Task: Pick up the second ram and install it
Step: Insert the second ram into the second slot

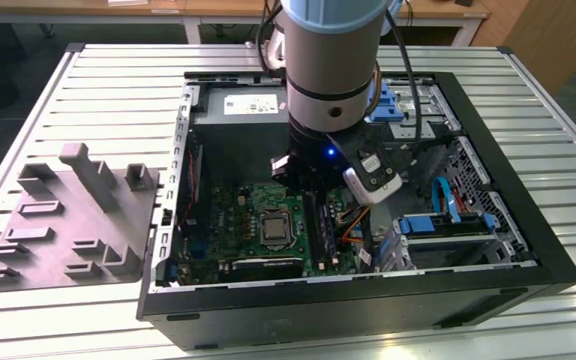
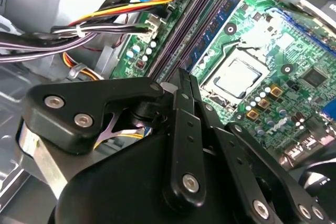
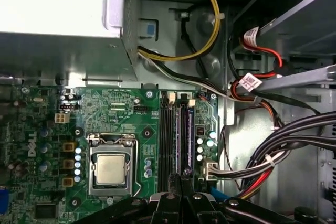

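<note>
My gripper (image 1: 313,196) is down inside the open computer case, over the green motherboard (image 1: 238,217). Its black fingers (image 2: 182,103) are shut together, their tips at one end of the memory slots beside the processor (image 3: 111,170). A long, dark stick, the second ram (image 1: 319,225), stands on edge in those slots, in line with the fingertips (image 3: 178,179). In both wrist views it runs away from the tips as a thin dark strip (image 3: 177,140) (image 2: 181,30). I cannot tell whether the tips touch it.
A grey moulded fixture plate (image 1: 68,225) lies on the slatted table on the exterior view's left. Bundled cables (image 3: 273,156) crowd the side of the slots away from the processor. The grey power-supply box (image 1: 238,105) fills the case's far end, and blue drive brackets (image 1: 438,225) stand on the exterior view's right.
</note>
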`<state>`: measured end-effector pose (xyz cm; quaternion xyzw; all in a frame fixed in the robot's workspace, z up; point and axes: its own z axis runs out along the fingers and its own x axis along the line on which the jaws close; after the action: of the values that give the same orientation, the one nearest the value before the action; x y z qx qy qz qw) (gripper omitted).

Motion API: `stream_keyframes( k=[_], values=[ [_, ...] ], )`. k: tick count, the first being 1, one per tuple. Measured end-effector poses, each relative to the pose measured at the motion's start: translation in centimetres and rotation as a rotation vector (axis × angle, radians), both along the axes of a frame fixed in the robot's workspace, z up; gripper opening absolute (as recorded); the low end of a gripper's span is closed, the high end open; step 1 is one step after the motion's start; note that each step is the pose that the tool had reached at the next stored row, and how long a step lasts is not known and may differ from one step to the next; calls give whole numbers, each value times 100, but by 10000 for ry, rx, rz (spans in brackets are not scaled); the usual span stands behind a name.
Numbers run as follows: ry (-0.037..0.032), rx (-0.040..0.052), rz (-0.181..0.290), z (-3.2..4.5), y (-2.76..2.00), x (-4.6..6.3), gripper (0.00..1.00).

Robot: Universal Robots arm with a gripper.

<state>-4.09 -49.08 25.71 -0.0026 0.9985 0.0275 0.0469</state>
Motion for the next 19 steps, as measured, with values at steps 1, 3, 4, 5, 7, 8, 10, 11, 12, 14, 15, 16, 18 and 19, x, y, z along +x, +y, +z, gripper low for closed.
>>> stream_keyframes(
  k=[1,3,4,5,7,8,10,11,12,14,15,16,18,19],
  values=[
    [0,-1,-8,-18,0,0,12],
    [1,-2,-18,-48,0,0,12],
    [1,-2,-23,-65,-1,0,12],
    [1,-1,-25,-75,-1,0,12],
    [1,-3,-26,-75,-1,0,12],
    [1,-3,-26,-75,-1,0,12],
    [1,-2,-27,-76,-1,0,12],
    [1,-2,-27,-76,-1,0,12],
    [1,-2,-26,-77,-1,0,12],
    [28,0,-26,-79,-1,1,12],
    [60,1,-25,-80,-1,1,12],
    [94,0,-26,-81,-1,1,12],
    [150,4,-29,-86,-2,2,12],
    [153,4,-52,-89,-5,5,12]
  ],
)
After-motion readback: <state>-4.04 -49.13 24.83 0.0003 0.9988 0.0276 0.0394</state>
